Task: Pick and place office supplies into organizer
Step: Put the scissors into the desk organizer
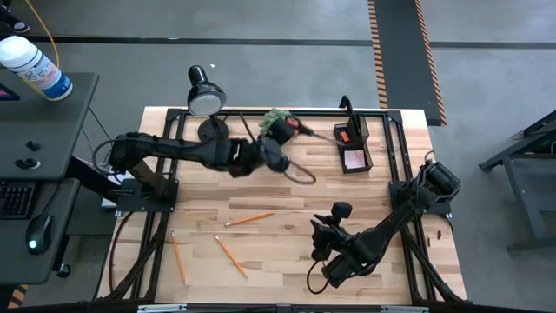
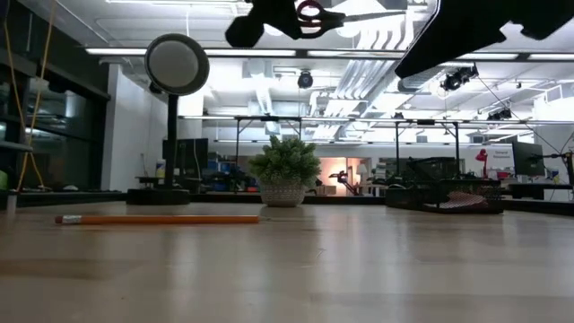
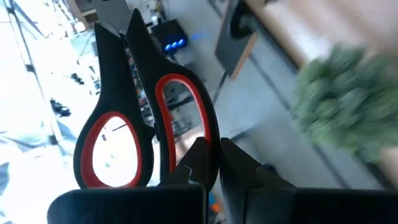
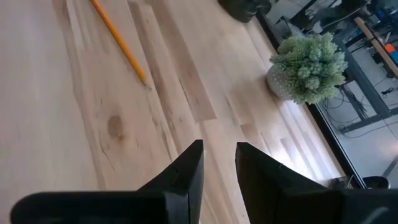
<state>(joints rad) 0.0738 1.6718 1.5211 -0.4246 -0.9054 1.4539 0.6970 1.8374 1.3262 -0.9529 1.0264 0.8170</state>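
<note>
Midway through the carry | left hand (image 1: pixel 280 139) clamped on scissors (image 1: pixel 300 128) above the desk (image 1: pixel 287 230) | next: reach organizer (image 1: pixel 354 148), lower blades into pen cup | right hand (image 4: pixel 219 163) slightly apart, empty.

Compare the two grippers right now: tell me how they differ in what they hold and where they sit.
The left gripper is shut on the scissors, pinching one red-lined handle loop; the right gripper holds nothing, with a gap between its fingers. The left gripper is raised at the far side by the plant; the right gripper sits at the near side, over bare table. Both have dark fingers.
</note>
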